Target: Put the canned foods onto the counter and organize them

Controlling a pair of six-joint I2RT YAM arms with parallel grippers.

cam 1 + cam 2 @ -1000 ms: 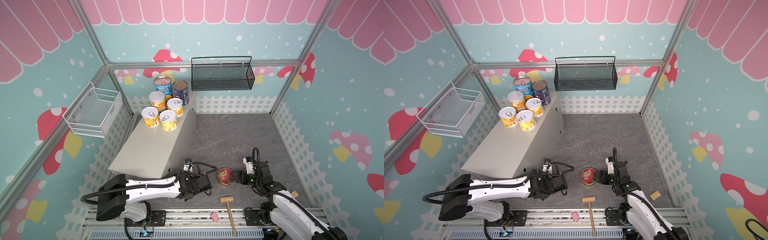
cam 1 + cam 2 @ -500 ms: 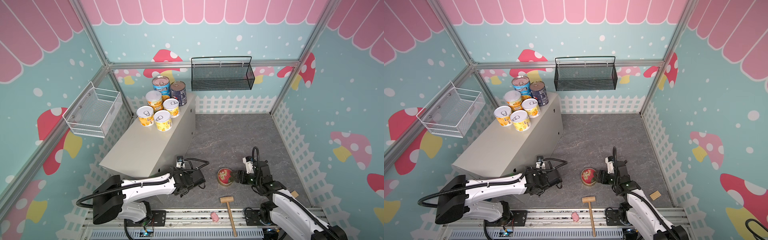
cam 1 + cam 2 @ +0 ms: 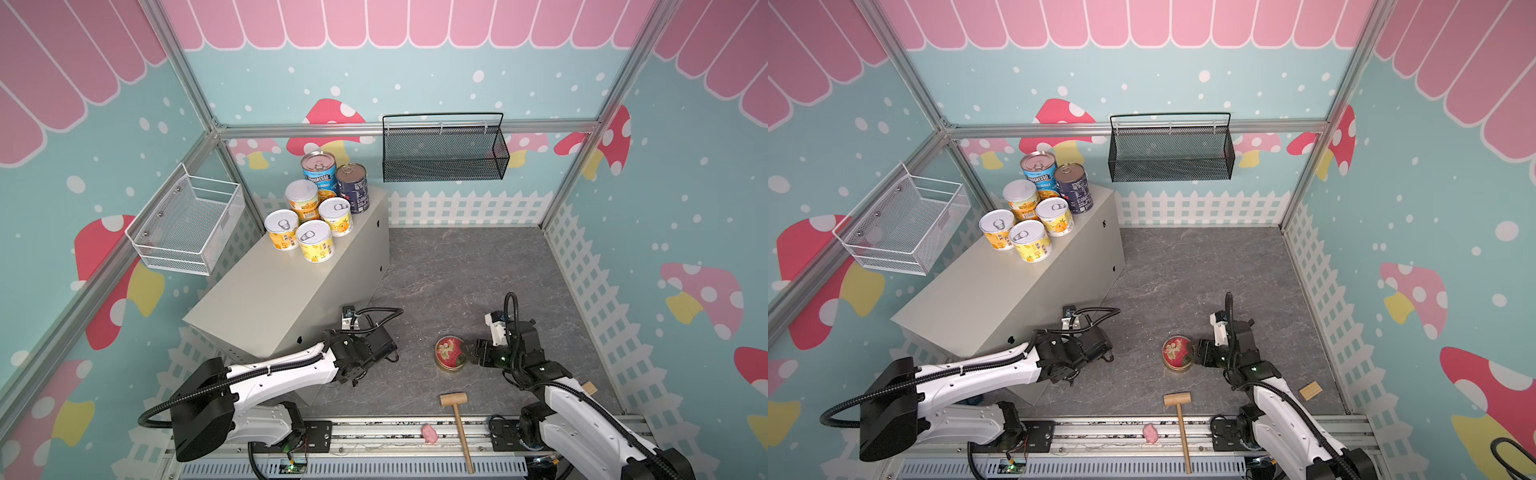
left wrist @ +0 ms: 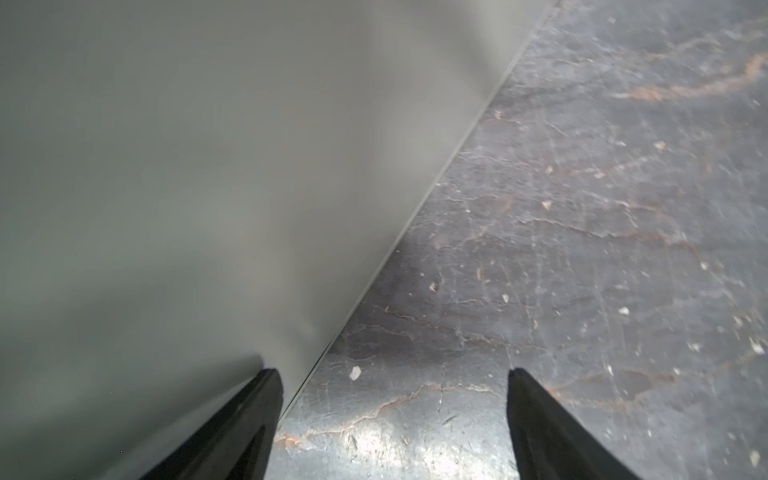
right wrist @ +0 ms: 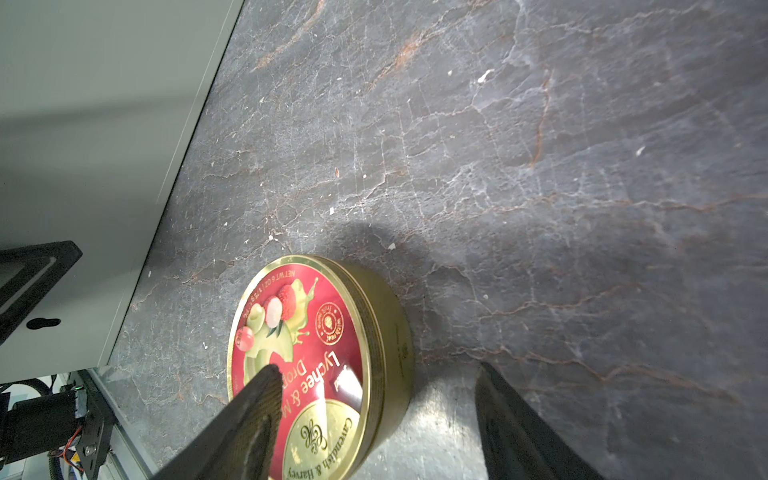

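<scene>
Six of the canned foods stand at the far end of the beige counter (image 3: 274, 299): a light-blue Progresso can (image 3: 319, 174), a dark navy can (image 3: 353, 187) and several short yellow cans (image 3: 315, 240). The flat gold, red-lidded tin (image 3: 451, 353) lies on the floor. My right gripper (image 3: 473, 351) is open at the tin's right rim. In the right wrist view one finger (image 5: 257, 399) hangs over the lid (image 5: 316, 332) and the other hangs above the floor beside it. My left gripper (image 4: 390, 370) is open and empty, low at the counter's side wall (image 4: 208, 187).
A wooden mallet (image 3: 455, 405) and a small pink toy (image 3: 430, 433) lie near the front rail. A small wooden block (image 3: 1310, 390) sits right of my right arm. A black mesh basket (image 3: 444, 162) hangs on the back wall, a white wire basket (image 3: 187, 224) on the left wall.
The counter with its cans has slid to the left, and my left gripper has moved left along with its side wall. The right gripper and the tin have stayed put.
</scene>
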